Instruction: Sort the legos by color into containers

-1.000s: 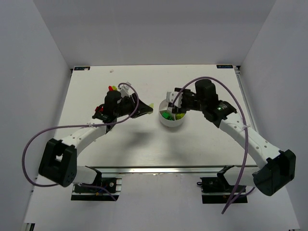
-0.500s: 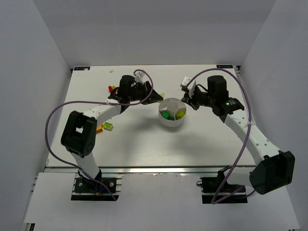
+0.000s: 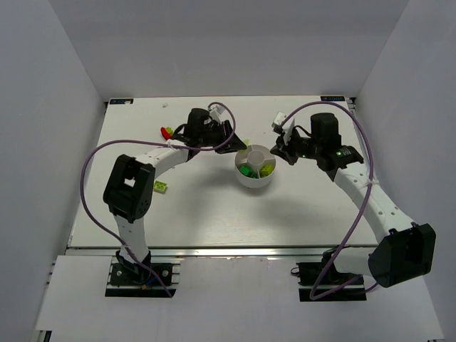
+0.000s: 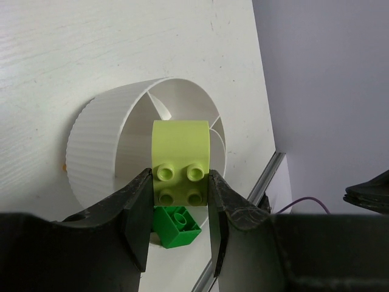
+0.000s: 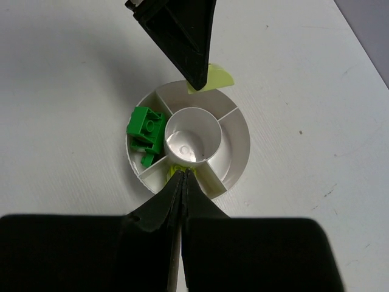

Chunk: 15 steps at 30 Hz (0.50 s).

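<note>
Within the last second the left gripper swung in from the table's left side to the dish. It hung at the rim's 11 o'clock in the top view, jaws narrowed on a pale brick, studs facing the wrist camera. Over the same second the right gripper pulled off the dish and snapped shut on nothing. It sat just outside the rim at about 2 o'clock, fingers pressed together.

I read that as one drop finished on the right and the next delivery arriving on the left. Green bricks lay in the 7 o'clock wedge. A lime piece lay in the 5 o'clock wedge. The centre cup and the far wedges looked bare, so a free wedge lay right under the pale brick.

A red brick and a lime brick were still loose at 9 o'clock on the table, so sorting was partly done.

The dish stood near mid-table, well away from every edge. The two grippers flanked it, apart but near. The left had open room to lower and back out toward 10 o'clock; the right was clear toward 3 o'clock.
</note>
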Tool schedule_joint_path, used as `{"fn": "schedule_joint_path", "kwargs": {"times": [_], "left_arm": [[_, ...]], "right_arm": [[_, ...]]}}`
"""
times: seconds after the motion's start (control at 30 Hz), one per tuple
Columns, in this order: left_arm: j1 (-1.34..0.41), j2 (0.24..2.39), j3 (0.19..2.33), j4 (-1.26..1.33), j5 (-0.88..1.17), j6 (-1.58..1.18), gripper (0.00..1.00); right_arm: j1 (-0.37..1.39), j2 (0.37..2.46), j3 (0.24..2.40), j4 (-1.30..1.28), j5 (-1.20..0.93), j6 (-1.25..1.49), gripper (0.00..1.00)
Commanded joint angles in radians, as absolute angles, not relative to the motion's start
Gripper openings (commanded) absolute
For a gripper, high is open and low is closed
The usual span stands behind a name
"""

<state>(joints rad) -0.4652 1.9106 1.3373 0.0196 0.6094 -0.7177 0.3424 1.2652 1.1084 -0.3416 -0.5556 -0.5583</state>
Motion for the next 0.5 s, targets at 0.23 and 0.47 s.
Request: {"fn": "schedule_joint_path", "kwargs": {"times": [0.23, 0.47], "left_arm": [[-0.479, 1.942, 1.377, -0.028, 0.618, -0.684, 0.45], [-0.48, 1.954, 1.388, -0.028, 0.621, -0.683, 0.46]], "right_arm": [[0.325, 1.276, 1.101, -0.327, -0.591, -0.534, 0.0], [0.318, 1.284, 1.104, -0.328, -0.6, -0.531, 0.0]]}}
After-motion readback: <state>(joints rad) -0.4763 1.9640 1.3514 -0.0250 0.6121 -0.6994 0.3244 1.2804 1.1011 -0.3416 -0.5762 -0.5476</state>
